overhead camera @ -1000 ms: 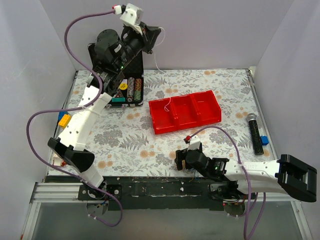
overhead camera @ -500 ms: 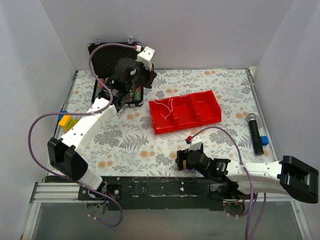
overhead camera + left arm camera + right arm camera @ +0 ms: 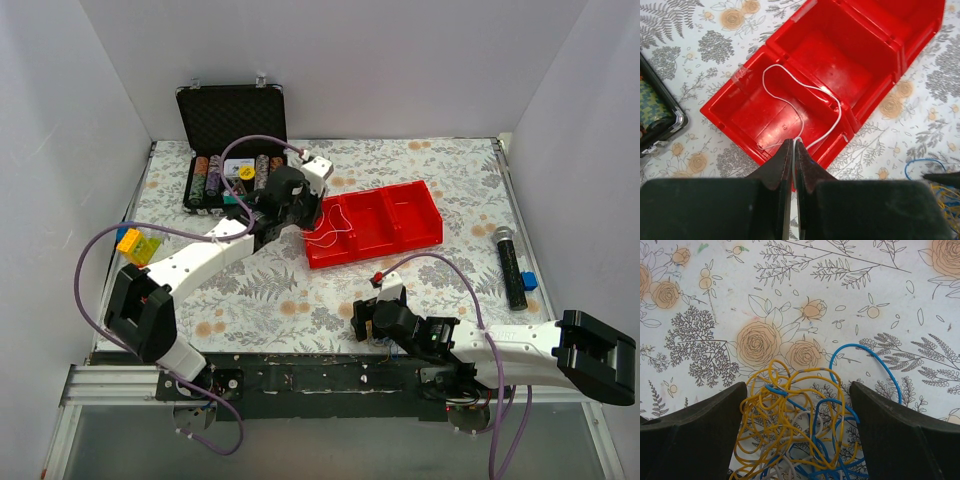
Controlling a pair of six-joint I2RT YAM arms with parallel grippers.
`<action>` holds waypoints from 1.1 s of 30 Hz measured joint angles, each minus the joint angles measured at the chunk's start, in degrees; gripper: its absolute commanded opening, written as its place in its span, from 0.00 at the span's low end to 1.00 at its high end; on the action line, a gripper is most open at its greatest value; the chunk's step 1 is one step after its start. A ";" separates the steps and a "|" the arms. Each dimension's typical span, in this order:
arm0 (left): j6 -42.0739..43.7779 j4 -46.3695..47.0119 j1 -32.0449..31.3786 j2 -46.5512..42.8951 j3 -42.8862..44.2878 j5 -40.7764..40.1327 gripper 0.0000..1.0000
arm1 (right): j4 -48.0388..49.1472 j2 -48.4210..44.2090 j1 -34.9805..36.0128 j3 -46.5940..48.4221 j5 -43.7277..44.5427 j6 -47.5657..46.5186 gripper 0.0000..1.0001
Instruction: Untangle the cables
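A tangle of thin yellow, blue and white cables (image 3: 800,435) lies on the flowered table near its front edge. My right gripper (image 3: 797,390) is open, with one finger on each side of the tangle, low over it (image 3: 368,320). My left gripper (image 3: 792,142) is shut on a single white cable (image 3: 839,112). That cable loops through the left compartment of the red tray (image 3: 860,55) and over its divider. In the top view the left gripper (image 3: 300,207) hangs at the tray's left end (image 3: 415,240). A blue loop of the tangle (image 3: 920,162) shows at the left wrist view's right edge.
An open black case of poker chips (image 3: 232,150) stands at the back left. A black microphone (image 3: 512,265) and a small blue block (image 3: 529,281) lie at the right. A yellow toy block (image 3: 130,241) sits at the left edge.
My left arm has come down from high at the back wall to the tray's left end, and the white cable now lies looped in the tray. The right arm has hardly moved.
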 measured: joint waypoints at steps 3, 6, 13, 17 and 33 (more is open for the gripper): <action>0.48 -0.04 -0.35 2.62 1.88 -3.45 0.00 | 0.02 0.07 0.00 0.00 0.00 0.02 0.92; 1.03 0.63 -0.48 6.51 4.83 -5.75 0.00 | 0.00 0.50 0.00 0.33 0.02 0.13 0.92; 1.11 0.63 -1.55 14.58 8.52 -6.47 0.00 | -0.11 1.09 0.00 0.76 0.07 0.17 0.92; 1.51 -0.55 -2.99 18.53 9.01 -6.08 0.19 | -1.07 1.09 0.00 1.33 0.07 0.17 0.92; 7.65 -8.94 -3.69 19.61 22.67 -3.87 0.89 | -1.36 1.64 0.00 2.62 -0.26 0.15 0.93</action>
